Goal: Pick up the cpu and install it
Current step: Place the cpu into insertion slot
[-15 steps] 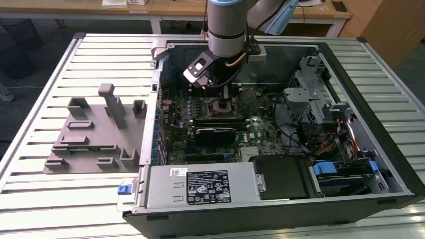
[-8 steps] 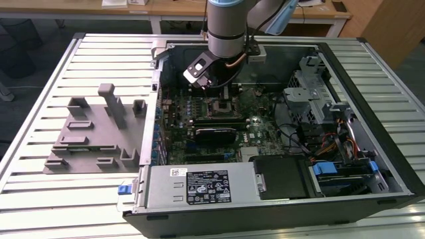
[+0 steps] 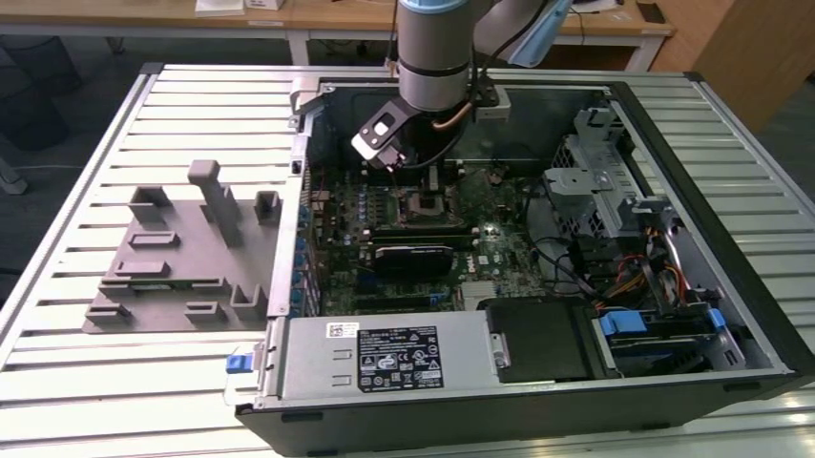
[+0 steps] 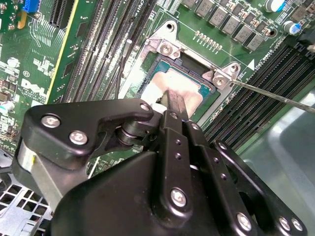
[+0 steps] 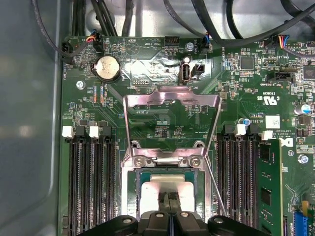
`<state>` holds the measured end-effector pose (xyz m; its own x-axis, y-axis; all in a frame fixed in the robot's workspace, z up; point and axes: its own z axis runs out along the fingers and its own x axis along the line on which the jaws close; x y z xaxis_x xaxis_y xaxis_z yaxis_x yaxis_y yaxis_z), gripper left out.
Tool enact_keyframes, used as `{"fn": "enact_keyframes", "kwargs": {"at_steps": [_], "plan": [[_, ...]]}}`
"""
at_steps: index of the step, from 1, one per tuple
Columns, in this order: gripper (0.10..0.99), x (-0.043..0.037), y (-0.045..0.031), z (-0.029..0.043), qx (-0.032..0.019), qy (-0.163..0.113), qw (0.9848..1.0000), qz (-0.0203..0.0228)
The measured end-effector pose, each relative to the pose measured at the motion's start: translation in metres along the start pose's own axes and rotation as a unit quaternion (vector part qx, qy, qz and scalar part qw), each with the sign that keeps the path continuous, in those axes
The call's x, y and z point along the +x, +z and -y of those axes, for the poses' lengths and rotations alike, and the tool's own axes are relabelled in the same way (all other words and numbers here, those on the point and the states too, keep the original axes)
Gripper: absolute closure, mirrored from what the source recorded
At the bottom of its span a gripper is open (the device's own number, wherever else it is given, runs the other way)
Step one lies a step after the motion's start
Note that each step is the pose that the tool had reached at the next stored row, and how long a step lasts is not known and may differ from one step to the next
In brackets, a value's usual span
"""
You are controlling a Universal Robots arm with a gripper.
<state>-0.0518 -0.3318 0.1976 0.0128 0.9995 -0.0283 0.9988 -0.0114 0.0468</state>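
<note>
**Seemingly seated, easily disturbed**

The gripper (image 4: 172, 101) hangs low over the middle of the cpu (image 4: 189, 83). Its two fingers are drawn together with only a hairline between them, and nothing is clamped in them. Whether the tips press on the metal top or stop just short of it, I cannot tell. The cpu lies flat inside the socket (image 4: 167, 49), its silver top showing on both sides of the fingers in the first wrist view.

The main danger, as I judge it, is sideways force. If the tips do bear on the chip, any slide of the arm could drag it across the socket and skew it. Downward push on a chip that is slightly off its keys could damage the contacts beneath. From these views I cannot confirm that all four edges sit level.

Around the socket, the load plate (image 5: 172, 101) is swung open, away from the fingers. The thin lever (image 4: 275, 96) runs out just beside the socket corner. A tilted or drifting move could catch either one and jolt the board (image 5: 147, 64).

Memory slots (image 5: 91, 187) flank the socket closely on both sides. The case (image 3: 713, 191) walls hem the arm in, so room for correction looks small.
</note>
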Motion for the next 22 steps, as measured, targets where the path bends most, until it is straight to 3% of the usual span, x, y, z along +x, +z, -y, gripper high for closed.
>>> {"fn": "enact_keyframes", "kwargs": {"at_steps": [5, 9, 22], "plan": [[0.98, 0.0003, -0.0012, -0.0003, -0.0007, 0.0, 1.0, -0.0009], [0.98, -0.0001, -0.0078, -0.0005, -0.0005, 0.0, 1.0, -0.0002], [0.98, -0.0012, -0.0448, -0.0022, -0.005, 0.0, 1.0, -0.0001]]}}
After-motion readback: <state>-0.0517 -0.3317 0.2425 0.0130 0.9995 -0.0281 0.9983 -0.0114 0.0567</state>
